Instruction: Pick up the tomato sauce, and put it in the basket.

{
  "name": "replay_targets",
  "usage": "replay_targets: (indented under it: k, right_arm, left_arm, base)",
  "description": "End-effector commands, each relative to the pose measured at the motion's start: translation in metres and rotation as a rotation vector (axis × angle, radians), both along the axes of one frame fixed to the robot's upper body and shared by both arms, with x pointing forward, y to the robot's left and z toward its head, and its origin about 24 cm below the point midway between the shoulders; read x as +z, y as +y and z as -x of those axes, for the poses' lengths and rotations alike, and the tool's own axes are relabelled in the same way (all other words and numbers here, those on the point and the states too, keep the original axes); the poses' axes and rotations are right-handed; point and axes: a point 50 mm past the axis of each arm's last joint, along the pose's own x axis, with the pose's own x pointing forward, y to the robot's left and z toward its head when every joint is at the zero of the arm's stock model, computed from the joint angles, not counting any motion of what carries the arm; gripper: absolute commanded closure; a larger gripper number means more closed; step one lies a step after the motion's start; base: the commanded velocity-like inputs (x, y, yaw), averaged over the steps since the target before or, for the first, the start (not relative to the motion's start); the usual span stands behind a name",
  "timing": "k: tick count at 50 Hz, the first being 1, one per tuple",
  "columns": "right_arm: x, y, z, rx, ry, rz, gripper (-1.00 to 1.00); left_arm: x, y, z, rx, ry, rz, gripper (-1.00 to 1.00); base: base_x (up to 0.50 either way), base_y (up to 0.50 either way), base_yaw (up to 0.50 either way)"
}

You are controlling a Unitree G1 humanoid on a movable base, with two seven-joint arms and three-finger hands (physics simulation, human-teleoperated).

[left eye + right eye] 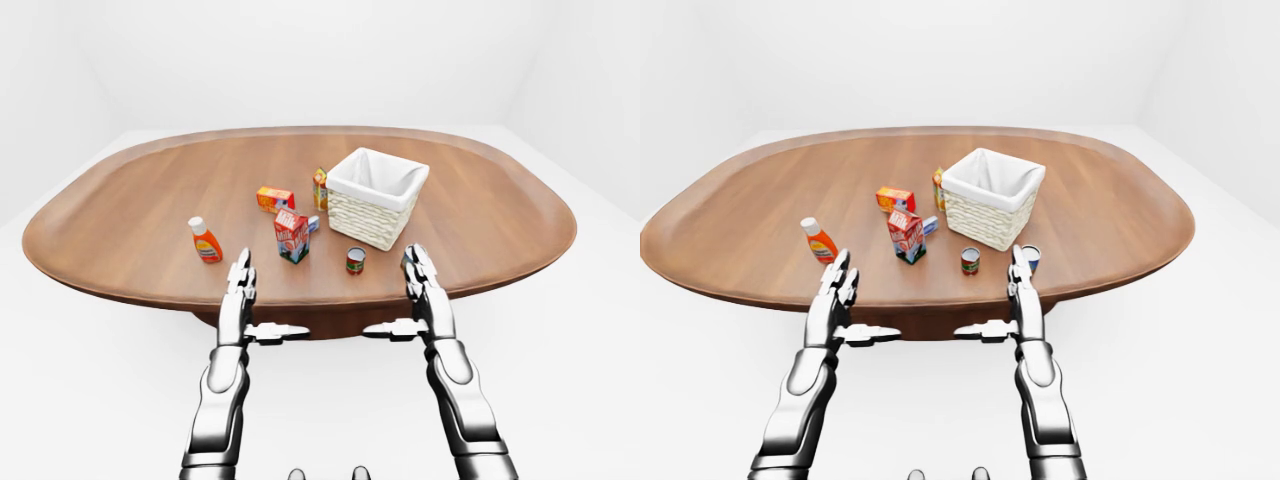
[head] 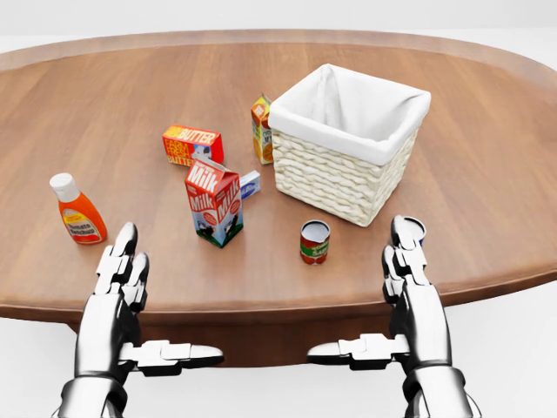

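The tomato sauce is a small can (image 2: 314, 242) with a red and green label. It stands upright on the wooden table (image 2: 122, 104), just below the white-lined wicker basket (image 2: 348, 148) in the head view. My left hand (image 2: 130, 296) hovers open at the table's near edge, below the milk carton. My right hand (image 2: 399, 292) is open too, to the right of the can and a little below it, not touching it. Both thumbs point inward and neither hand holds anything.
A milk carton (image 2: 214, 201), a butter box (image 2: 192, 144), an orange juice carton (image 2: 261, 130) and an orange bottle (image 2: 77, 210) stand left of the basket. A small pale box (image 2: 251, 183) lies behind the milk. A blue can (image 1: 1031, 257) is partly hidden by my right fingers.
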Motion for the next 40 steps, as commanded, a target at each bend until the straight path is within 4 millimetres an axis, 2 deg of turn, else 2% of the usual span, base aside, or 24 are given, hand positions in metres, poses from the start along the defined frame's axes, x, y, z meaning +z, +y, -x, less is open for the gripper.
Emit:
replay_targets:
  k: [1,22,40]
  right_arm:
    - [0.003,-0.007,0.000,0.008,-0.006,-0.010,-1.00]
    - [0.017,-0.008,0.003,0.006,-0.027,-0.016,-1.00]
    - [0.050,-0.010,0.009,0.005,-0.164,-0.018,-1.00]
  left_arm:
    - [0.001,0.007,-0.001,0.001,-0.002,-0.001,-0.96]
    - [0.021,0.007,0.003,-0.001,-0.038,-0.016,-0.96]
    - [0.069,0.006,0.015,-0.007,-0.248,-0.037,-0.96]
  base:
    - [0.00,0.00,0.00]
    - [0.00,0.00,0.00]
    - [0.00,0.00,0.00]
